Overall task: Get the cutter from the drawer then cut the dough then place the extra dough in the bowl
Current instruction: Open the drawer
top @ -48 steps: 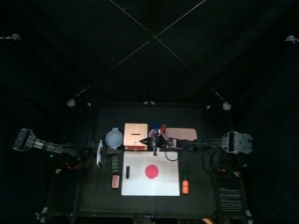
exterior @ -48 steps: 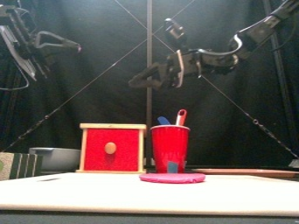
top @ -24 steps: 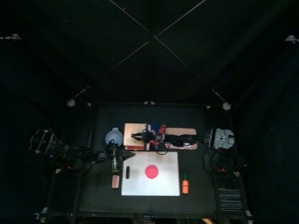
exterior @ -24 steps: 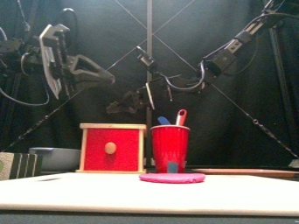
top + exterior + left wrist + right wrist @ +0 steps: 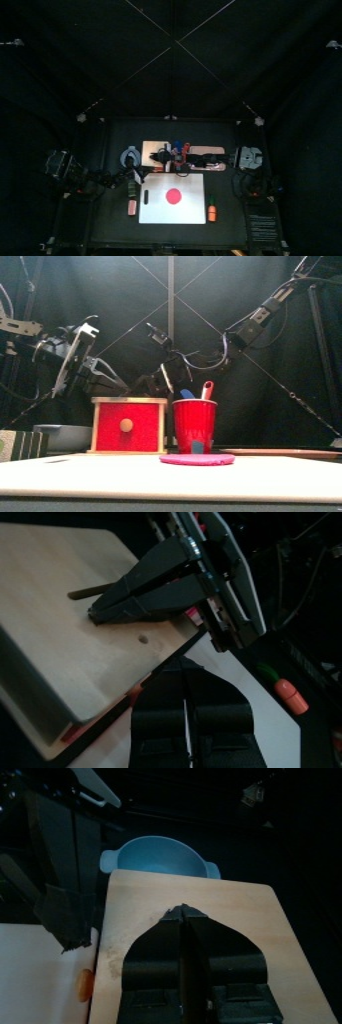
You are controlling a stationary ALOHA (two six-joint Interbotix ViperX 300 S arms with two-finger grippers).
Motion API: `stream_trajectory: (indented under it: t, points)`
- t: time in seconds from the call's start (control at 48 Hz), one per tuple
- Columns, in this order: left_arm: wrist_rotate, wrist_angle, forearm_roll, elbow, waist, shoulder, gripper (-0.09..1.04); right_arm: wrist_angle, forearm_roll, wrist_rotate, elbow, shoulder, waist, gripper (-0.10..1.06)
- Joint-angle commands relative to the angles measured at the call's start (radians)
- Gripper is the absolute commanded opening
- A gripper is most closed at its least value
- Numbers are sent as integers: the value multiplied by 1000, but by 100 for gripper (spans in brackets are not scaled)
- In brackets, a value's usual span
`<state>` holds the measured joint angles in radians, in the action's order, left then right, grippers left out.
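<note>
The pale wooden box (image 5: pixel 152 150) stands behind the white board (image 5: pixel 187 205), its red drawer front (image 5: pixel 128 426) pushed in. A flat red dough disc (image 5: pixel 171 195) lies on the board. To the left of the box sits the blue-grey bowl (image 5: pixel 130 155). My right gripper (image 5: pixel 181 914) is shut with nothing in it and hangs over the box's top (image 5: pixel 201 898), with the bowl (image 5: pixel 158 854) beyond. My left gripper (image 5: pixel 189 677) is shut and empty, near the box's front left corner, facing the right gripper (image 5: pixel 167 582). No cutter is in sight.
A red cup (image 5: pixel 194 424) with a blue and a red toy knife stands right of the box. Two small orange toys lie near the board's front, one on the left (image 5: pixel 132 207) and one on the right (image 5: pixel 210 212).
The right gripper has moved left and come down over the box. The left arm has swung in from the left and lowered toward the box's front left.
</note>
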<state>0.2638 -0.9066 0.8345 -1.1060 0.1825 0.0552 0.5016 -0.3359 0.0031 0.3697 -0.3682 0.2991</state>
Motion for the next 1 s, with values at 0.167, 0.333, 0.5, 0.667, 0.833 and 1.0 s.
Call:
stream_trajectory:
  t: [0.167,0.333,0.5,0.667,0.833,1.0]
  points:
    - [121,69,14,25,15,-14,9,-66,0,-2,-17,14,-2,3]
    - [232,109,14,28,15,-20,30,-92,2,-6,-20,15,-3,3]
    - [322,115,17,29,12,-40,52,-95,2,-6,-25,14,-8,3]
    - [360,115,21,40,9,-52,67,-98,0,-5,-25,15,-11,3]
    - [365,117,25,41,8,-54,71,-97,2,-3,-25,15,-14,3]
    - [365,115,34,51,-2,-69,73,-97,2,-2,-25,15,-17,3]
